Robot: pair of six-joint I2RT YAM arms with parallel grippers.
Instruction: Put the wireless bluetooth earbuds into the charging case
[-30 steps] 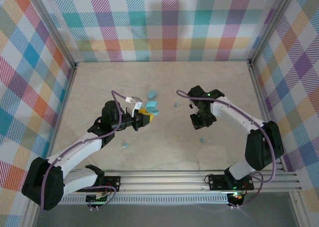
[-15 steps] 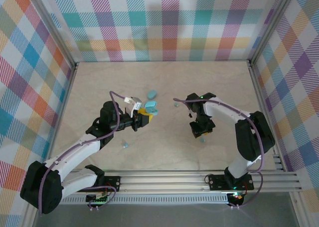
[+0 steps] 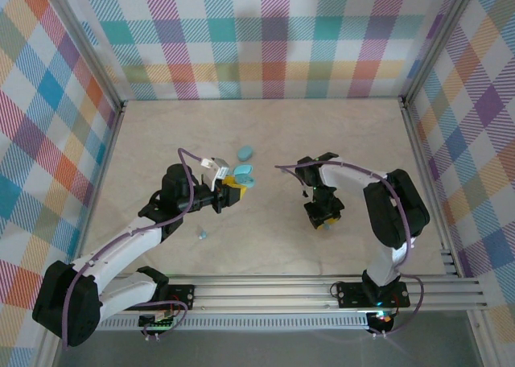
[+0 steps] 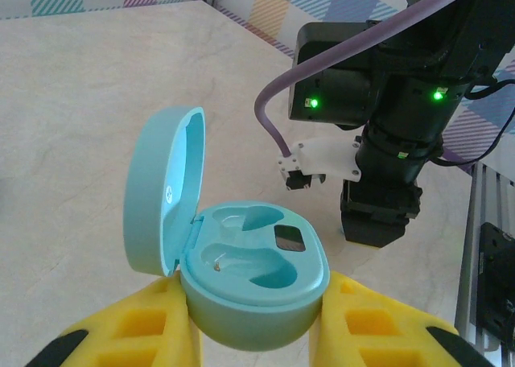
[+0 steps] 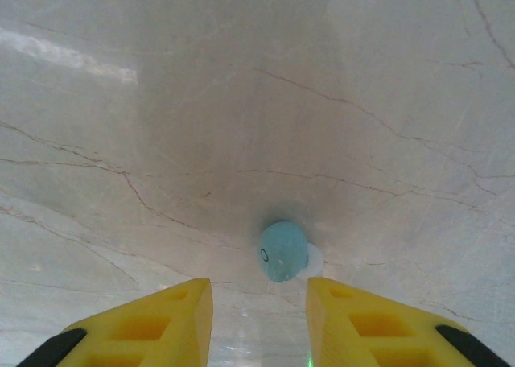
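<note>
The charging case (image 4: 253, 274) is a light-blue oval shell with its lid (image 4: 161, 191) swung up and both wells empty. My left gripper (image 4: 256, 323) is shut on its base; from above, the case (image 3: 244, 175) sits left of centre at the left gripper (image 3: 233, 187). One earbud (image 5: 283, 251), a tiny light-blue rounded bit, lies on the table just ahead of the gap between the open yellow fingers (image 5: 161, 319) of my right gripper (image 5: 259, 290). From above, the right gripper (image 3: 324, 219) points straight down over that spot. A second earbud (image 3: 202, 235) lies near the left arm.
A separate light-blue oval piece (image 3: 245, 152) rests on the marble table (image 3: 265, 125) behind the held case. The right arm's black wrist (image 4: 386, 109) stands well to the right of the case. Checked walls enclose the table, with a metal rail (image 3: 306, 285) along the near edge.
The right gripper has swung in and toward the near edge, coming down over the earbud that lay beside it. The left gripper and the case stay put.
</note>
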